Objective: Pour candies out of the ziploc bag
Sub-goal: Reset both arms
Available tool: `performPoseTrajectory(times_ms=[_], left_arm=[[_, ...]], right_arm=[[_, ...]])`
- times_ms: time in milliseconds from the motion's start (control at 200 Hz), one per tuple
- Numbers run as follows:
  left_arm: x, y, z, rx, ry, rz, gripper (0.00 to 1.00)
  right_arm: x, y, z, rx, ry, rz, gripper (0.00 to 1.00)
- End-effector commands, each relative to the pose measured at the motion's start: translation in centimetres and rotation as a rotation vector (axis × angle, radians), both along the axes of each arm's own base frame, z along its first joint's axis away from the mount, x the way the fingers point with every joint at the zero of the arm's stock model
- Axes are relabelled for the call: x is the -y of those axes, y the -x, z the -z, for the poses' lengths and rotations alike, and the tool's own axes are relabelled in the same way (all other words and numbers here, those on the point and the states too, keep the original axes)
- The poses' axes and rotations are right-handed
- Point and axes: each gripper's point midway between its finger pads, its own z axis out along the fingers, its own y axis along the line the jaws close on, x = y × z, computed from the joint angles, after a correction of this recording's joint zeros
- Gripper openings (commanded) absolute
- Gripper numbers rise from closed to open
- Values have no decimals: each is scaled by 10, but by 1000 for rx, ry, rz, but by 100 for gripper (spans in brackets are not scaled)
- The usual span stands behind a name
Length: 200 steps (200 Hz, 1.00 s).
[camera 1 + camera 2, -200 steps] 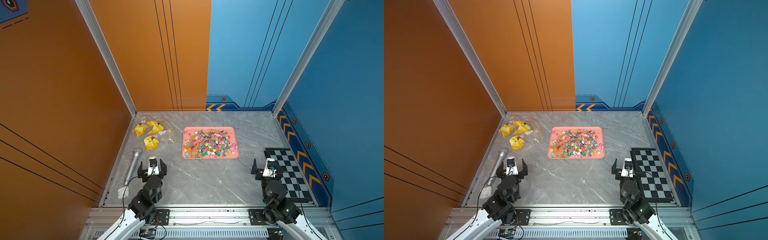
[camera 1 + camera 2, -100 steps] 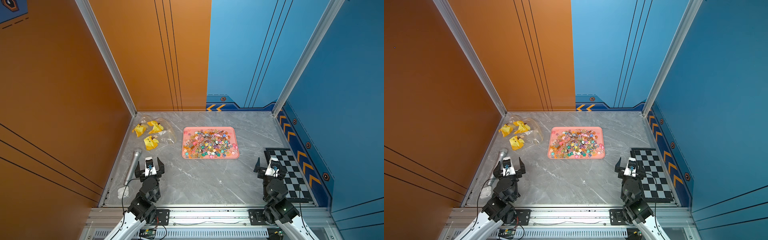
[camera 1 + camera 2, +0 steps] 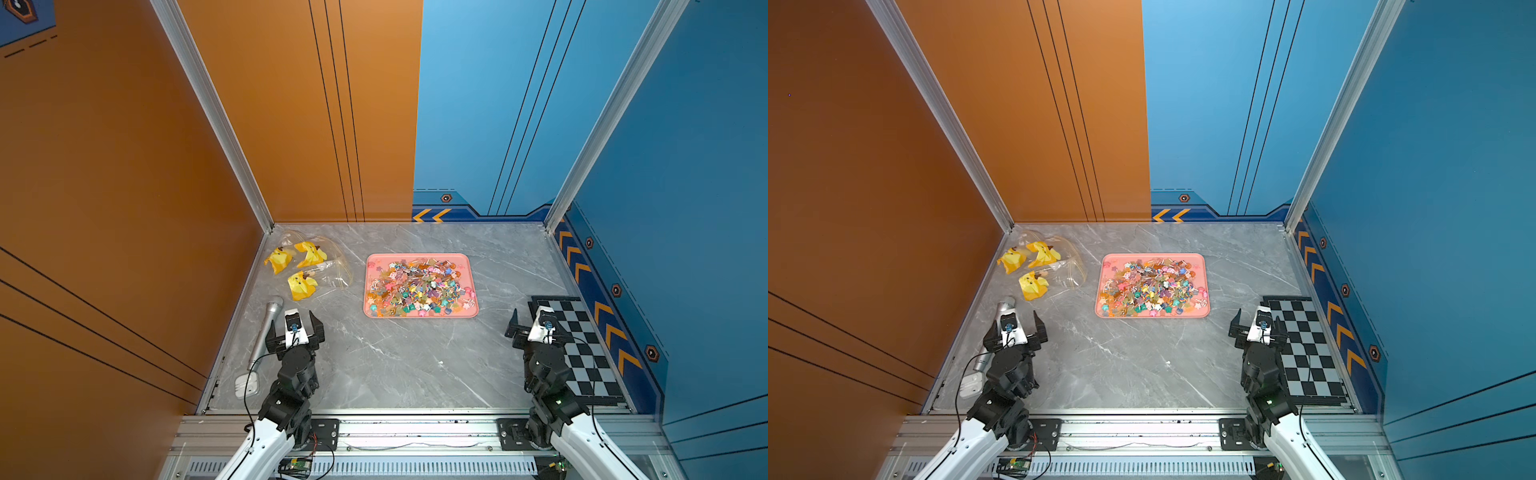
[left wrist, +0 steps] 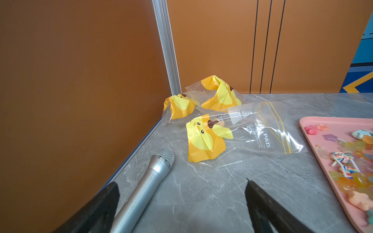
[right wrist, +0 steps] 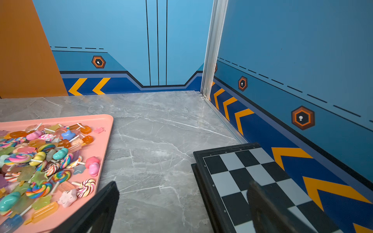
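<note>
Microphone (image 3: 264,332): silver, lying along the bench's (image 3: 395,365) left edge, just beside the left pincer.
Left pincer (image 3: 293,326): released, jaws wide, gripping nothing.
Ziploc bag (image 3: 332,274): clear, flat near the far left corner, among crumpled yellow duck-print bags (image 3: 302,286).
Candies (image 3: 419,286): heaped in the pink tray (image 3: 415,256), mid-bench.
Right pincer (image 3: 536,328): released, empty, at the chessboard's (image 3: 582,340) edge.

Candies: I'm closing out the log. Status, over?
Left gripper, right gripper open, empty. Candies in pink tray; ziploc bag lying apart. Microphone beside left gripper.
</note>
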Motion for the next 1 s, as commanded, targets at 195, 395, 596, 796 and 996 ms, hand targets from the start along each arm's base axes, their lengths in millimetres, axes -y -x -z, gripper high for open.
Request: performPoseTrajectory(times_ms=[195, 395, 596, 796, 996], left_arm=[[0, -7, 12, 25, 63, 36, 98], [-5, -13, 16, 19, 89, 27, 98], [-10, -23, 19, -5, 116, 13, 98], [-10, -33, 23, -41, 120, 20, 98], [-10, -38, 23, -45, 116, 20, 98]], right_arm=[[-2, -10, 1, 66, -27, -16, 100], [-3, -18, 2, 65, -29, -22, 100], [-4, -26, 4, 54, -27, -26, 100], [-7, -35, 6, 40, -20, -35, 100], [-12, -44, 7, 30, -8, -54, 100]])
